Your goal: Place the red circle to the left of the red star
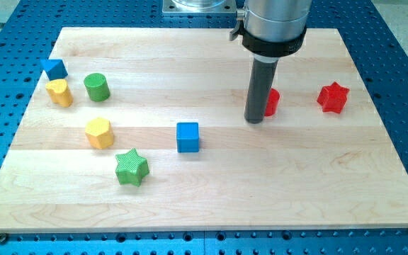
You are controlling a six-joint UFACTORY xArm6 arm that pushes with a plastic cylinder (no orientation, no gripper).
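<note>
The red circle (272,103) sits on the wooden board (211,184) at the upper right, partly hidden behind my rod. The red star (333,98) lies further to the view's right, apart from the circle. My tip (254,120) rests on the board touching the red circle's left side.
A blue cube (188,137) lies near the middle. A green star (131,168) and a yellow hexagon (99,132) lie at lower left. A green cylinder (96,87), a yellow block (59,93) and a blue triangle (54,69) sit at upper left.
</note>
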